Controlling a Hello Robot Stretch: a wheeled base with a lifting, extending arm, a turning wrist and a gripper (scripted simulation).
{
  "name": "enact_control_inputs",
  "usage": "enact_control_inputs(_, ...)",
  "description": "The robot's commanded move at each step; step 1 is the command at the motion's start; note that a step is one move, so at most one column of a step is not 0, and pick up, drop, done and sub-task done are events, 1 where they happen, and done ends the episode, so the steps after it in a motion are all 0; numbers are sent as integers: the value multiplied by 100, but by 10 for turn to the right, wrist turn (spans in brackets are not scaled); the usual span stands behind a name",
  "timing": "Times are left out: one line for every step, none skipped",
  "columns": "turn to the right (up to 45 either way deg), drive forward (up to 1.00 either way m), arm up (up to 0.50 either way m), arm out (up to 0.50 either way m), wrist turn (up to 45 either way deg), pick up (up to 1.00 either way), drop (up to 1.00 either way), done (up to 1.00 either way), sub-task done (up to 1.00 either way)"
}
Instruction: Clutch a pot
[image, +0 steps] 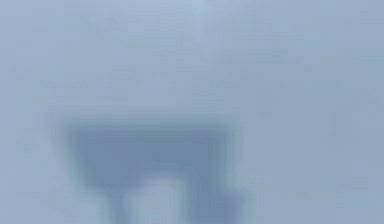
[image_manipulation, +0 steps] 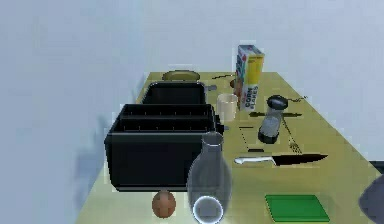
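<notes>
Looks like the approach step, with the grasp not yet begun. Spotted at the far end of the worktop (image_manipulation: 335, 140): a low round vessel (image_manipulation: 181, 75), likely the pot, at 12 o'clock from the black toaster (image_manipulation: 165, 145) and 9 o'clock from the printed box (image_manipulation: 249, 68). Nearer in, at 5 o'clock from the toaster, a glass bottle (image_manipulation: 209, 180); at 2 o'clock, a cup (image_manipulation: 227, 108) and a dark grinder (image_manipulation: 273, 118). Cannot tell whether the fingers are spread or pressed together. Next, probably: line up with the vessel, lift above toaster and bottle, then reach far out, keeping clear of box and cup.
</notes>
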Motion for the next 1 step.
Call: enact_control_inputs(0,0,50,0,0,0,0,0,0)
